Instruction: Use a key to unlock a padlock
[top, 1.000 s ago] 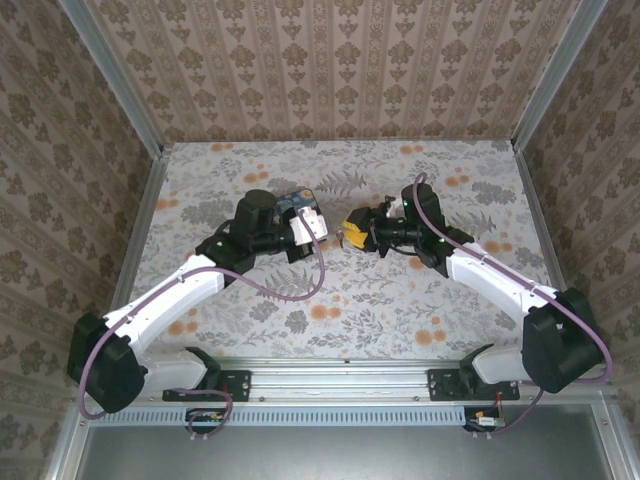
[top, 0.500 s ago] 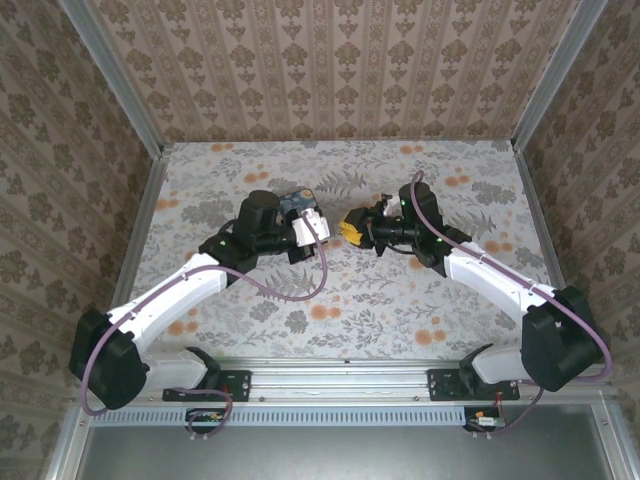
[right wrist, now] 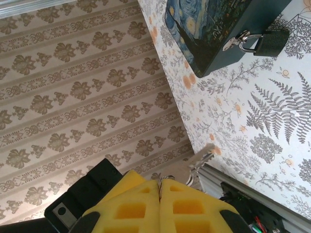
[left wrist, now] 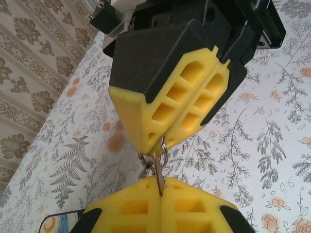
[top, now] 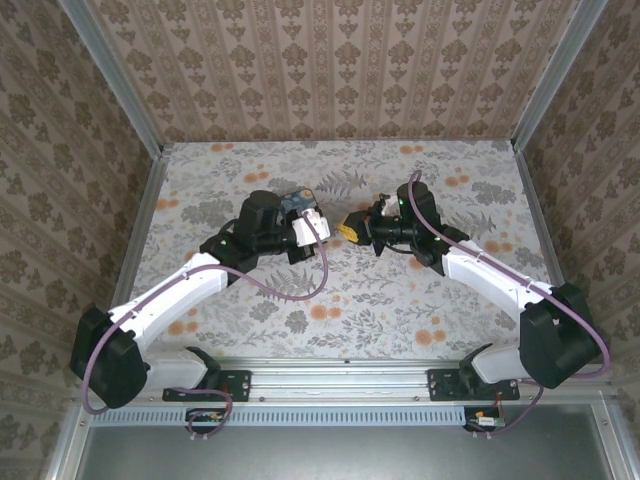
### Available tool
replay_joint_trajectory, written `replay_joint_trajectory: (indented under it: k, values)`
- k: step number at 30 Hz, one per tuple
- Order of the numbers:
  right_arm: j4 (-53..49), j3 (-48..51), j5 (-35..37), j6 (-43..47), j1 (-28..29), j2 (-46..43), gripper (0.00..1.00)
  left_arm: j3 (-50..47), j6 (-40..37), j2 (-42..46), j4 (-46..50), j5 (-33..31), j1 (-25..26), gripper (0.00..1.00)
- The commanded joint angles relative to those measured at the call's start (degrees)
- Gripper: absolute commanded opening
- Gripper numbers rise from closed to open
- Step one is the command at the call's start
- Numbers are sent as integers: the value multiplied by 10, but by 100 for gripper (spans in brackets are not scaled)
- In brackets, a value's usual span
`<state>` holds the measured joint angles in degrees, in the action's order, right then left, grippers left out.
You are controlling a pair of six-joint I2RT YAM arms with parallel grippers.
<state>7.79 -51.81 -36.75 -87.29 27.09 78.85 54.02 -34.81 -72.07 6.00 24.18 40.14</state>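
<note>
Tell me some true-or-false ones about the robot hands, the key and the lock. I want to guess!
1. Both grippers are shut. True: the left gripper pinches the key, and the right gripper pinches its ring.
2. The key is in the padlock. False: the padlock hangs on the box, and the key is between the two grippers, away from it.
3. The box is plain red. False: it is dark with a swirly blue picture on top.
4. The table has leaves and flowers printed on it. True.
</note>
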Motion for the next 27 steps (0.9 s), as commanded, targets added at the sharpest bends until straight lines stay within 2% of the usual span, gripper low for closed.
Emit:
replay_joint_trajectory:
  k: [1, 5, 6, 7, 9, 12, 14, 17, 20, 22, 25, 27]
  values:
    - [25, -12, -18, 2, 7, 0, 4, -3, -2, -8, -14, -7, 5, 0]
    - [30, 1, 5, 0, 5, -11, 0, 4, 24, -20, 6, -23, 4, 0]
    - [31, 6, 14, 1, 4, -15, 0, 7, 42, -24, 10, -32, 4, 4]
    - [31, 10, 26, 2, 3, -21, 0, 7, 59, -26, 13, -38, 5, 13]
    - [28, 20, 52, 8, -1, -33, 0, 11, 92, -27, 32, -36, 4, 21]
    - [16, 27, 95, 34, -6, -50, 0, 7, 165, -26, 38, -10, 1, 27]
    - [5, 27, 116, 50, -6, -57, 0, 2, 221, -25, 32, 25, -7, 27]
    - [1, 30, 137, 76, -7, -60, 0, -1, 345, -27, 4, 97, -29, 30]
    - [-6, 34, 160, 114, -7, -61, 0, -2, 543, -44, -70, 225, -72, 34]
    - [2, 44, 174, 131, -6, -60, 0, -10, 706, -66, -147, 273, -110, 33]
    - [35, 58, 177, 129, -6, -53, 0, -56, 931, -102, -335, 290, -149, 34]
    - [55, 63, 173, 123, -5, -46, 0, -66, 1003, -123, -386, 289, -161, 35]
